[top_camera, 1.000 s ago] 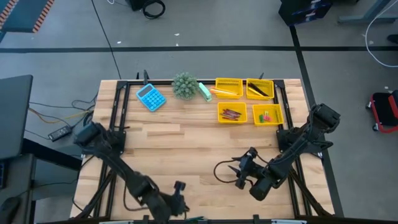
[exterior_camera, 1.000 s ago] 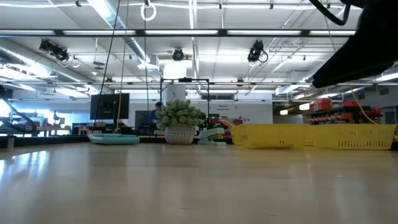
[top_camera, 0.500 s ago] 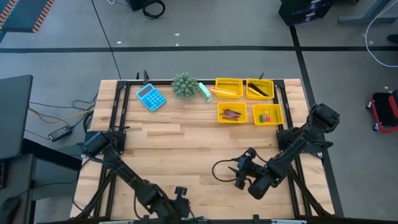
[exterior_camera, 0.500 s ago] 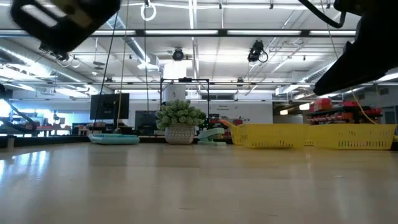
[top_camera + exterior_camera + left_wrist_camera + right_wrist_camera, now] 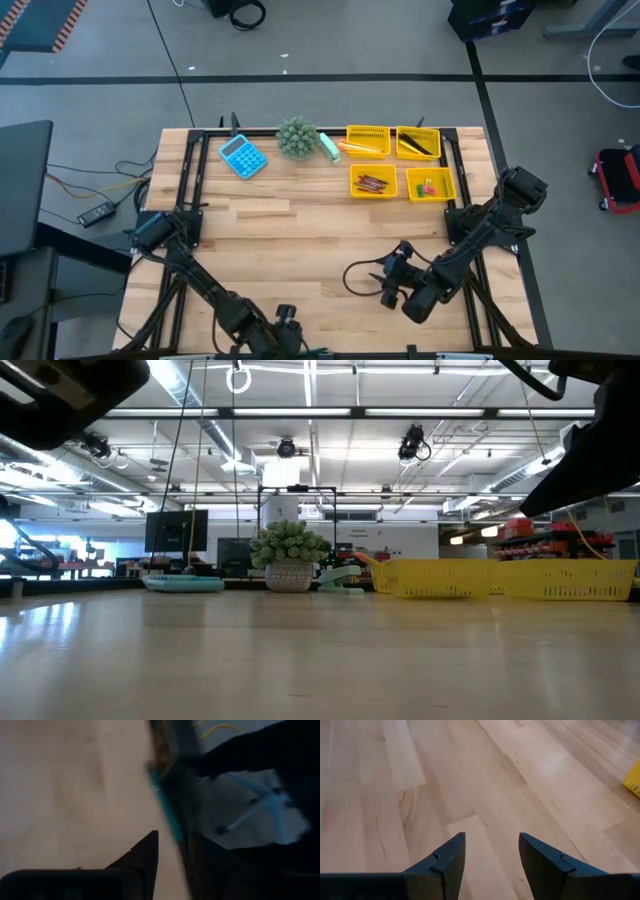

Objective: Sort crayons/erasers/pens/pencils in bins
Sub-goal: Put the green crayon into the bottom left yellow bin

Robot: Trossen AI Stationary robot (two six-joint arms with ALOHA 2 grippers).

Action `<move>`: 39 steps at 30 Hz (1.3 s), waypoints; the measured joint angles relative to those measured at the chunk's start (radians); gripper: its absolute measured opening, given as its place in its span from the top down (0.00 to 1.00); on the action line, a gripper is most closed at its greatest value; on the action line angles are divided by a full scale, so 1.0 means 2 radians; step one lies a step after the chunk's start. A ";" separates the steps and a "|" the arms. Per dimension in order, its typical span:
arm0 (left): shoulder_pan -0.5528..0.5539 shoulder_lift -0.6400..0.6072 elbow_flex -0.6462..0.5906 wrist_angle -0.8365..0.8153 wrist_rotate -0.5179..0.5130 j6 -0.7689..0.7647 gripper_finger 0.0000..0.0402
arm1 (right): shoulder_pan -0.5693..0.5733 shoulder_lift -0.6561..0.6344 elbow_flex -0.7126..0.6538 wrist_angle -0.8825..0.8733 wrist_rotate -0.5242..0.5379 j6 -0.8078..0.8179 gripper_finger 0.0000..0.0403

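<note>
Four yellow bins stand at the far right of the table. One (image 5: 368, 141) holds orange pencils, one (image 5: 418, 144) dark pens, one (image 5: 373, 182) reddish-brown crayons, and one (image 5: 431, 185) small pink, green and yellow erasers. The bins show as a yellow row in the low view (image 5: 500, 578). My right gripper (image 5: 386, 281) (image 5: 490, 855) is open and empty over bare wood at the near right. My left gripper (image 5: 284, 318) (image 5: 174, 845) is at the table's near edge, with its fingers apart and nothing between them.
A blue calculator (image 5: 242, 156), a small potted plant (image 5: 297, 137) and a pale green object (image 5: 330, 148) stand along the far edge, left of the bins. Bare wood lies across the table's middle and near half. A black frame runs along the table's edges.
My left gripper has drawn back toward the table's near edge, and part of that arm has come into the low view at the upper left. My right gripper has stayed almost where it was, still open.
</note>
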State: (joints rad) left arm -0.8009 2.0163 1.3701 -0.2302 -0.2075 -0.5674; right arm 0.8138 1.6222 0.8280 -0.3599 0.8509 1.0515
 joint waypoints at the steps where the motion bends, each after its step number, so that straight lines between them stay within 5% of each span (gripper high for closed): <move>1: 0.000 0.000 0.000 -0.010 -0.012 -0.001 0.70 | 0.002 0.000 0.000 0.000 0.000 0.000 0.53; 39: -0.021 0.040 0.000 0.049 -0.031 -0.050 0.72 | 0.004 0.000 0.000 -0.004 -0.007 0.004 0.53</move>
State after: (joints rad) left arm -0.8434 2.0964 1.3697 -0.1326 -0.2696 -0.6667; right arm 0.8215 1.6222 0.8280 -0.3672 0.8371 1.0588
